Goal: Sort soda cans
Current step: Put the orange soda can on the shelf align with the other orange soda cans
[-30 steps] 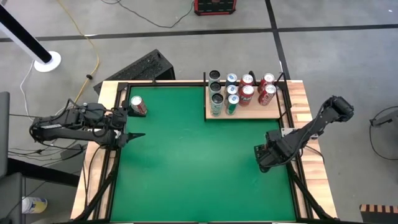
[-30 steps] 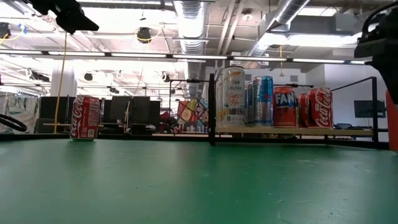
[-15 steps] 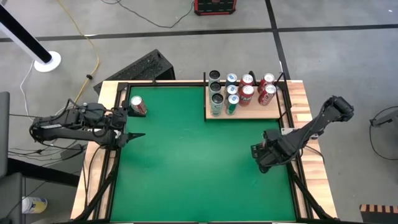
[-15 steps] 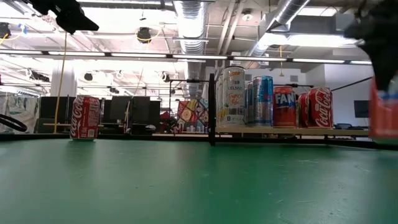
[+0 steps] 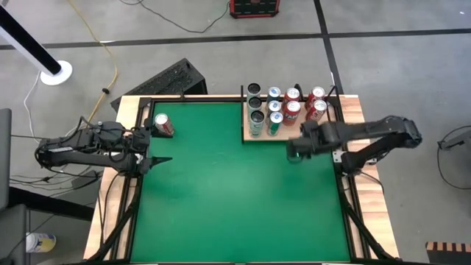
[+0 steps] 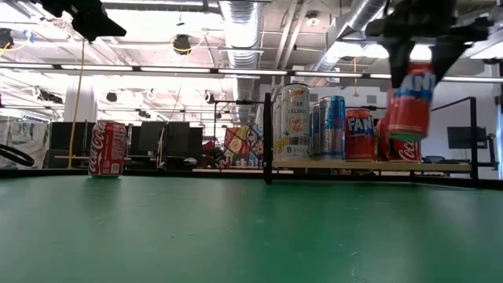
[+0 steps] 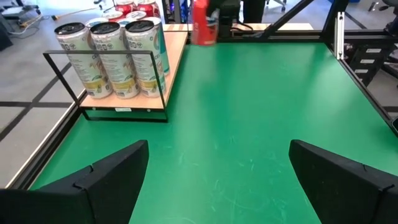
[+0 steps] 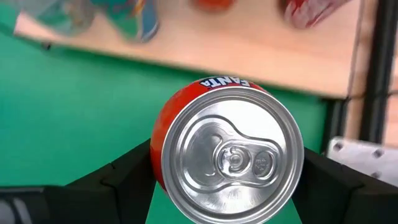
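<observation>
My right gripper (image 5: 296, 151) is shut on an orange-red Fanta can (image 6: 410, 102), held above the green table just in front of the wooden tray (image 5: 257, 138). The can's silver top fills the right wrist view (image 8: 233, 162). The tray holds rows of silver-grey cans (image 5: 255, 118), teal cans (image 5: 275, 118) and red cans (image 5: 309, 109), all standing on their bases. A red Coca-Cola can (image 5: 163, 125) stands alone at the table's far left corner. My left gripper (image 5: 158, 160) is open and empty at the left edge. My right gripper pinches the Fanta can's side wall (image 8: 163, 134) just below its top rim between its two fingers (image 8: 127, 171). The fingers come from above, pointing down. The can hangs nearly upright below the fingers, lifted clear of the table.
A black wire rail (image 6: 268, 137) runs around the tray. Black frame bars (image 5: 346, 184) run along the table's edges. The green mat (image 5: 221, 199) between the arms lies open.
My right gripper has moved from near the table's right edge toward the far edge and the tray, rising as it went. The Fanta can has gone with it and now hangs higher, in front of the tray's red cans.
</observation>
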Robot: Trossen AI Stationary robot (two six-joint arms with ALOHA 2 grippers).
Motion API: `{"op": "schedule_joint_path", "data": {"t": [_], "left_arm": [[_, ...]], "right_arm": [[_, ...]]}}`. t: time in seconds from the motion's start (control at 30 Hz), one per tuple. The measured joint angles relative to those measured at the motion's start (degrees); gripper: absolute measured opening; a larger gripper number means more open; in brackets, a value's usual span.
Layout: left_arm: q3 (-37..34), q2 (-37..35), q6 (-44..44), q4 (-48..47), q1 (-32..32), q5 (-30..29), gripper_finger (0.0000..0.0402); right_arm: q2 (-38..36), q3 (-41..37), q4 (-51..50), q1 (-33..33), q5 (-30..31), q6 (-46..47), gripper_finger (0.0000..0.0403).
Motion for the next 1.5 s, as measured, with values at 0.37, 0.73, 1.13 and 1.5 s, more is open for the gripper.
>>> {"op": "schedule_joint_path", "data": {"t": [0.37, 0.73, 1.13, 1.5], "left_arm": [[0.00, 0.00, 0.44, -0.28, -0.01, 0.04, 0.0373], [0.00, 0.02, 0.44, -0.28, -0.02, 1.40, 0.0373], [0.00, 0.00, 0.01, -0.32, -0.02, 1.40, 0.0373], [0.00, 0.00, -0.02, -0.42, -0.02, 1.38, 0.0373]], "right_arm": [[1.70, 1.32, 8.61, -20.61, -1.41, -23.33, 0.0325], [8.26, 1.32, 11.00, -26.39, -3.08, -31.05, 0.0326], [9.68, 1.29, 13.40, -27.09, -3.05, -32.59, 0.0354], [9.73, 1.32, 13.78, -27.42, -2.81, -34.01, 0.0388]]}}
